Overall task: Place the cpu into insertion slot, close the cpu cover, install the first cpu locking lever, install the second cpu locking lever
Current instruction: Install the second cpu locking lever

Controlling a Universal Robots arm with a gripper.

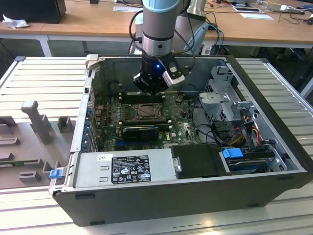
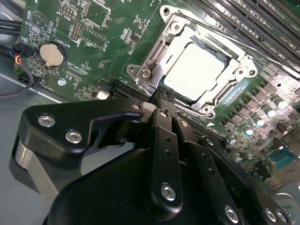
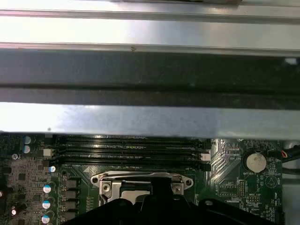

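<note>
I see the gripper [image 2: 161,101], fingers together and empty, beside the cpu cover [image 2: 154,61]; the cpu [image 2: 197,70] is seated, and a sideways nudge could scrape the insertion slot [image 2: 187,101].

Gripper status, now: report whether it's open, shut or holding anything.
Gripper: jaws shut, holding nothing visible, tip just beside the cpu cover.

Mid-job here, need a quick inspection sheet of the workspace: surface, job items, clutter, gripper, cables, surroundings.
Surface: green motherboard inside the open computer case, which lies on a slatted metal bench.
Job's things: cpu seated in the insertion slot; cpu cover lies down around it.
Clutter: grey fixtures on the bench.
Gripper: gripper hovers beside the slot's edge; holds nothing visible.
Cables: bundle at the case's drive end; black wires near the coin battery.
Surroundings: wooden desks behind.
</note>
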